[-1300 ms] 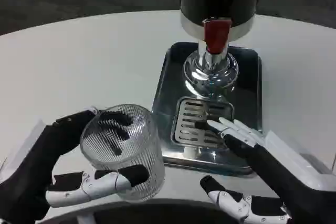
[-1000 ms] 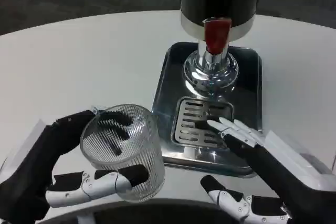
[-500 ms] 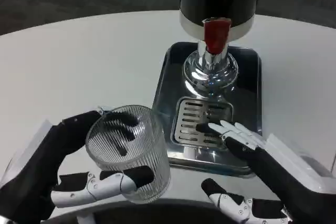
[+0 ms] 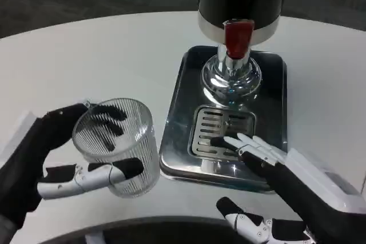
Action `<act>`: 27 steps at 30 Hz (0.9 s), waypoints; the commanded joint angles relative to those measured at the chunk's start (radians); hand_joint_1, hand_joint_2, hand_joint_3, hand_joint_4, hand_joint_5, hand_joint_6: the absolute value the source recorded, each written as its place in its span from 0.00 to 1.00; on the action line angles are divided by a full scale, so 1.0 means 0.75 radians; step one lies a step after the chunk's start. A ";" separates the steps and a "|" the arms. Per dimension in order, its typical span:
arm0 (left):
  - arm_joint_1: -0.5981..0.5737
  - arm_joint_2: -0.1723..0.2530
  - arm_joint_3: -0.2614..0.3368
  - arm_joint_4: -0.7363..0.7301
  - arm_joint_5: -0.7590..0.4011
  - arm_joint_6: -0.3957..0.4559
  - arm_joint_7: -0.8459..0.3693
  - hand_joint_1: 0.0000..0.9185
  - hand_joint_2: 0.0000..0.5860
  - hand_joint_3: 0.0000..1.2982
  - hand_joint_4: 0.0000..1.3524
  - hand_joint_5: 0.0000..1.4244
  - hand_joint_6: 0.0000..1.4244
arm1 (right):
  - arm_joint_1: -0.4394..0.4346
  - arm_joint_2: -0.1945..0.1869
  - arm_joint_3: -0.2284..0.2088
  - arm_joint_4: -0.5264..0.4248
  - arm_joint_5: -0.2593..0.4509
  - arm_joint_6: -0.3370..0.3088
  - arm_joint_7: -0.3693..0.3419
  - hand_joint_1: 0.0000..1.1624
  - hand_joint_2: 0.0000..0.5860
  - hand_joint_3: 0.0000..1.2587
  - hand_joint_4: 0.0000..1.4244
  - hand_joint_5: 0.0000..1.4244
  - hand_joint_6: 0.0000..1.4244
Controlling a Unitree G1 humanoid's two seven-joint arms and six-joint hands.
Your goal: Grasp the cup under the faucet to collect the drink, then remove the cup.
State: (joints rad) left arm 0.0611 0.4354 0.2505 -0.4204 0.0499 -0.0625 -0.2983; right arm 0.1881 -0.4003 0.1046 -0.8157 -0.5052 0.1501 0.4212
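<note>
Left hand (image 4: 54,161) wraps the ribbed clear cup (image 4: 114,144), thumb across the near wall, fingers behind it; cup upright and looks empty, probably kept level ready for filling. It sits off the steel drip tray (image 4: 269,84), to that hand's right-forward side lies the grate (image 4: 220,132), with the red-handled faucet (image 4: 237,38) beyond. Right hand (image 4: 286,184) holds nothing, fingers spread, tips over the grate's near edge, likely waiting. Cup not yet under the spout. White bench (image 4: 86,61) beneath.
</note>
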 commanded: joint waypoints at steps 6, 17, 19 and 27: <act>-0.251 0.014 -0.098 0.228 0.129 -0.113 0.065 0.66 0.04 0.60 0.64 0.59 0.35 | 0.049 0.005 -0.017 -0.038 0.002 0.007 -0.004 0.50 0.75 0.10 0.02 0.00 0.00; -0.494 -0.015 -0.259 0.510 0.300 -0.185 0.170 0.65 0.04 0.60 0.64 0.59 0.34 | 0.087 0.005 -0.060 -0.051 0.019 -0.003 -0.009 0.50 0.75 0.10 0.02 0.00 0.00; -0.515 -0.020 -0.271 0.540 0.316 -0.197 0.192 0.65 0.04 0.60 0.64 0.59 0.34 | 0.094 0.007 -0.067 -0.054 0.022 -0.002 -0.010 0.50 0.75 0.10 0.02 0.00 0.00; -0.575 -0.074 -0.312 0.671 0.398 -0.253 0.343 0.65 0.05 0.60 0.64 0.59 0.34 | 0.112 0.010 -0.083 -0.052 0.032 -0.009 -0.013 0.50 0.75 0.10 0.02 0.00 0.00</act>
State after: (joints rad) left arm -0.3447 0.3960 0.0254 0.0605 0.3305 -0.2131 -0.0945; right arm 0.2603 -0.3969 0.0487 -0.8378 -0.4884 0.1541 0.4208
